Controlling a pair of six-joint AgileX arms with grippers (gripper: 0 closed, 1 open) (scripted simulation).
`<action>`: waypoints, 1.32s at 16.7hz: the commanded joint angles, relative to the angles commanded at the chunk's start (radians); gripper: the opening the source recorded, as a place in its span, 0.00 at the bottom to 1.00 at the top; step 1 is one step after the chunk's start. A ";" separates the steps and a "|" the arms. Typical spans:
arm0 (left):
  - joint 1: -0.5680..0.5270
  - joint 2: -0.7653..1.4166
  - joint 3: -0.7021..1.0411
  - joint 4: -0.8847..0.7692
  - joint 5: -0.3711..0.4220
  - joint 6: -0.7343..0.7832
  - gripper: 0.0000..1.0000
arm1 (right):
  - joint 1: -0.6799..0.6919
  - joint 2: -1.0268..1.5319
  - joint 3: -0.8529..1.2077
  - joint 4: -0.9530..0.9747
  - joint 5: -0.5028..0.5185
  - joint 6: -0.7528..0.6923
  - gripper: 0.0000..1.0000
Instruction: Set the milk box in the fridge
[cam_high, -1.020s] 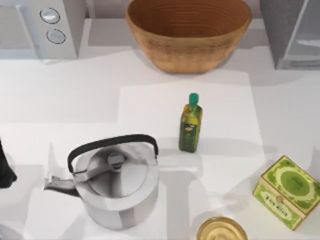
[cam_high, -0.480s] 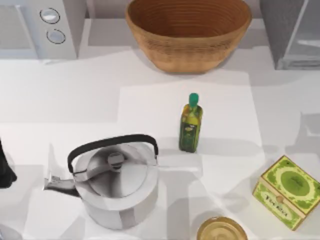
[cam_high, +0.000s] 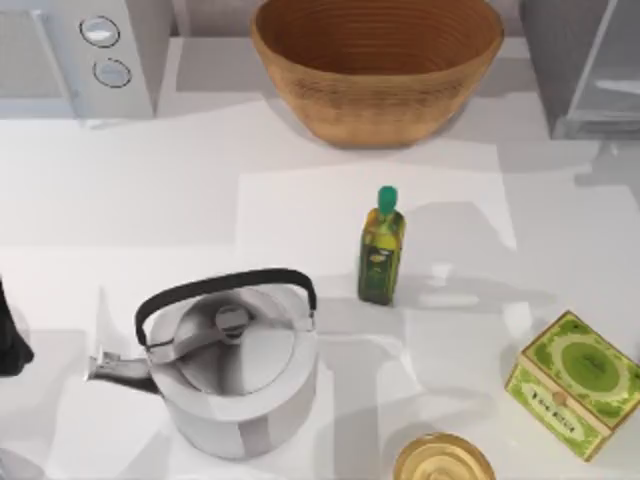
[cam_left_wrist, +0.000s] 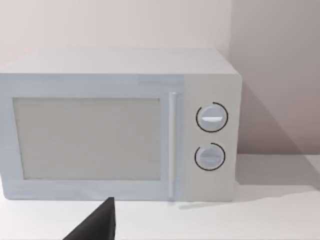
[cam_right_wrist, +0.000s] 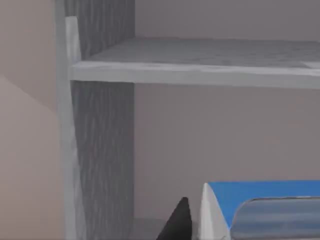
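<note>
Overhead table view, left wrist facing microwave (cam_left_wrist: 120, 125), right wrist facing fridge (cam_right_wrist: 100, 125)

A rendered kitchen counter: microwave (cam_left_wrist: 120, 125), kettle (cam_high: 235, 365), olive-oil bottle (cam_high: 381, 248), fridge (cam_high: 585, 65).

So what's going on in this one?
The right wrist view looks into the fridge, beneath a grey shelf. The milk box's blue top sits close to the camera, with one dark finger of the right tool beside it. The left arm is parked at the table's left edge, facing the microwave. The kettle, olive-oil bottle and green tea box stand untouched.
</note>
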 joint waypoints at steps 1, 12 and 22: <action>0.000 0.000 0.000 0.000 0.000 0.000 1.00 | -0.014 0.115 0.042 0.049 -0.008 0.000 0.00; 0.000 0.000 0.000 0.000 0.000 0.000 1.00 | -0.104 0.715 0.304 0.293 -0.039 -0.001 0.00; 0.000 0.000 0.000 0.000 0.000 0.000 1.00 | -0.077 0.809 0.463 0.185 -0.028 0.000 0.00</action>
